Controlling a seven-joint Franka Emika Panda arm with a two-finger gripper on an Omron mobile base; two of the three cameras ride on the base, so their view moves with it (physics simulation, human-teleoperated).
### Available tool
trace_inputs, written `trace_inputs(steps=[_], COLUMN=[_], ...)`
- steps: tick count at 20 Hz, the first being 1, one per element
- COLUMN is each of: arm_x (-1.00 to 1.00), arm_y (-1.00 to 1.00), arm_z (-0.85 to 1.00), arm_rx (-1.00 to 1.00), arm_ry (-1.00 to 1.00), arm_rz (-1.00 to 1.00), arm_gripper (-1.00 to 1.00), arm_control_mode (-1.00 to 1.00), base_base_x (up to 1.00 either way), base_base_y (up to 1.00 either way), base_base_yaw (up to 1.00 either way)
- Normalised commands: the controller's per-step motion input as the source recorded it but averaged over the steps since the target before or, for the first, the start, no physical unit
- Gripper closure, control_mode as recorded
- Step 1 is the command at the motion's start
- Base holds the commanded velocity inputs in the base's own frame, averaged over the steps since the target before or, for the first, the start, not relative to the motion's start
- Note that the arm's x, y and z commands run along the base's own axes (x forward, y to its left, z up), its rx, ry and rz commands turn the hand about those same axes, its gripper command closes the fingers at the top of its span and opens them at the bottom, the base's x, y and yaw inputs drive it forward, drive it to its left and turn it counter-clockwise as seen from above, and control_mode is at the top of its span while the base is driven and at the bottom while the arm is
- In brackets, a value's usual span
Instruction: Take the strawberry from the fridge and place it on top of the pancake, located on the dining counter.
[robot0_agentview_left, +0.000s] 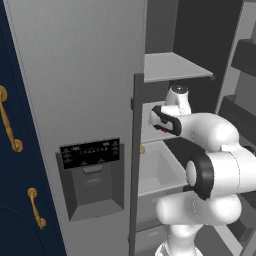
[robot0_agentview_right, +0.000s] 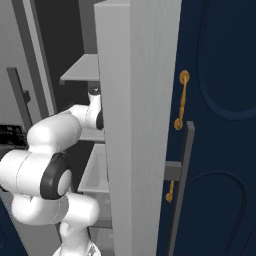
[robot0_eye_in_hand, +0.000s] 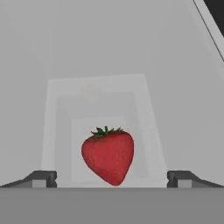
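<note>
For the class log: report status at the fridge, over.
Gripper open, fingers wide. Strawberry centred between them, not gripped. Nothing blocking.

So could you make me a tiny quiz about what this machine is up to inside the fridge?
1. True or false: the pincer is shut on the strawberry.
2. What colour are the strawberry's leaves?
3. The arm reaches into: A) the fridge, B) a navy cabinet, C) a sink.

Key: 1 false, its two fingers stand wide apart, either side of the fruit. 2 green. 3 A.
</note>
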Motion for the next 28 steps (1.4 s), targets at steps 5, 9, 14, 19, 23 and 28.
trace_inputs(steps=[5, 9, 14, 19, 23, 28], arm_x=[0.38, 0.18, 0.00, 0.00, -0.32, -0.56], arm_y=[0.00, 0.00, 0.00, 0.00, 0.00, 0.00], arm_z=[-0.21, -0.24, -0.37, -0.22, -0.28, -0.17], arm_rx=[0.00, 0.00, 0.00, 0.00, 0.00, 0.00], arm_ry=[0.00, 0.00, 0.00, 0.01, 0.01, 0.00], arm_rz=[0.00, 0.00, 0.00, 0.00, 0.00, 0.00], arm_gripper=[-1.00, -1.00, -1.00, -1.00, 1.00, 1.00], arm_control_mode=[-1.00, -1.00, -1.00, -1.00, -1.00, -1.00], base_base_x=[0.00, 0.00, 0.00, 0.00, 0.00, 0.00], base_base_y=[0.00, 0.00, 0.00, 0.00, 0.00, 0.00], base_base_yaw=[0.00, 0.00, 0.00, 0.00, 0.00, 0.00])
